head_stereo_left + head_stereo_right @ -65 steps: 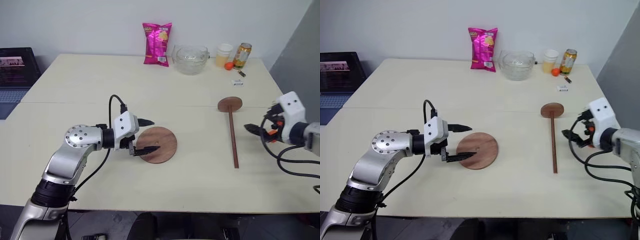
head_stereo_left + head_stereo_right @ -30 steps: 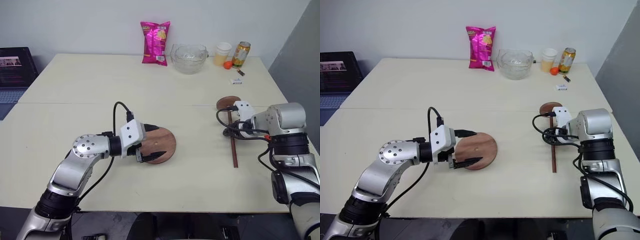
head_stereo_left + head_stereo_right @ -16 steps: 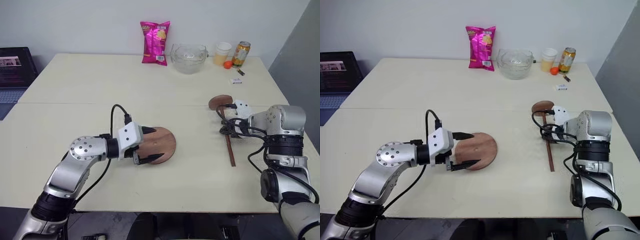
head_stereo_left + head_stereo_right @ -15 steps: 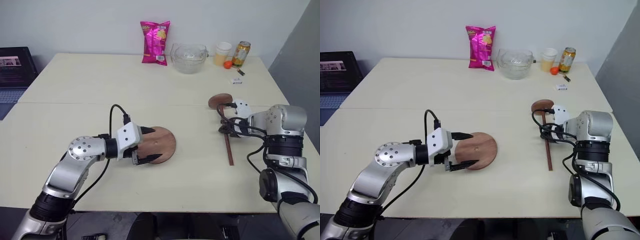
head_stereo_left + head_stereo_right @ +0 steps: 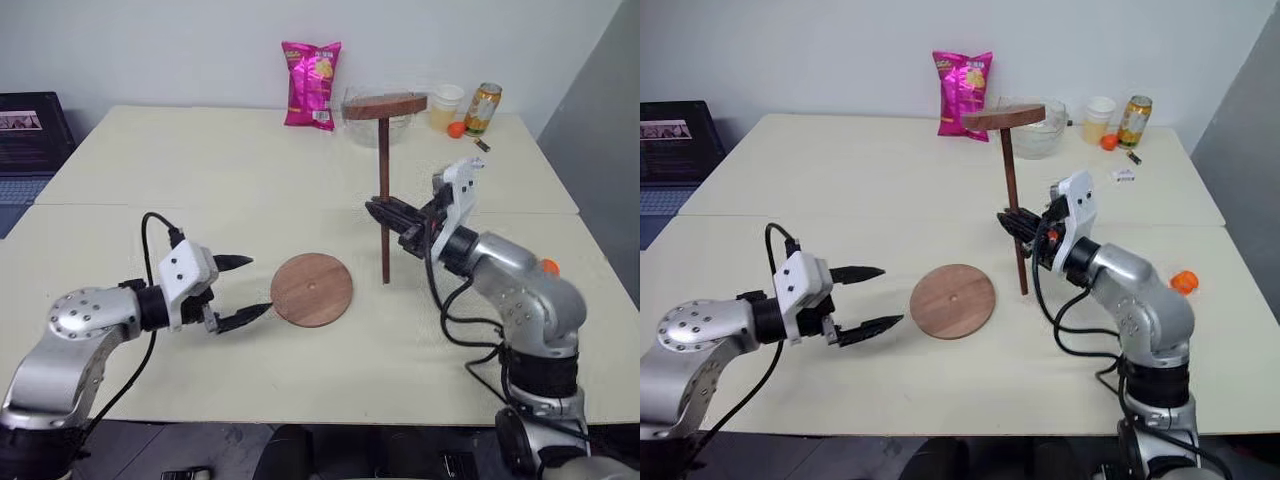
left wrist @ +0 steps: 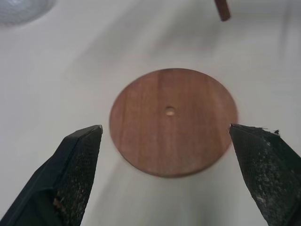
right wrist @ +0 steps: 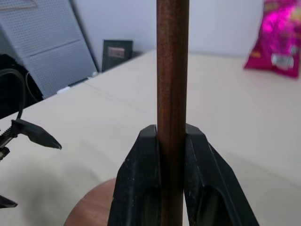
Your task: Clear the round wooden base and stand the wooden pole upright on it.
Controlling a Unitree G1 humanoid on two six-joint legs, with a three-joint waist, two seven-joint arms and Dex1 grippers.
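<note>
wooden pole (image 5: 384, 190) held vertical, disc end up

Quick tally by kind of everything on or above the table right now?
Wooden pieces: 2, round wooden base, wooden pole
Snack bag: 1
Glass bowl: 1
Cup: 1
Can: 1
Orange fruits: 2
Other small items: 2
Total: 10

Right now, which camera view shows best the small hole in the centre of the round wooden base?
The left wrist view: it looks onto the round wooden base between the open left gripper, and the centre hole is plain. In the eye views the base is flatter and the hole only a faint dot. The right wrist view shows just its edge.
</note>
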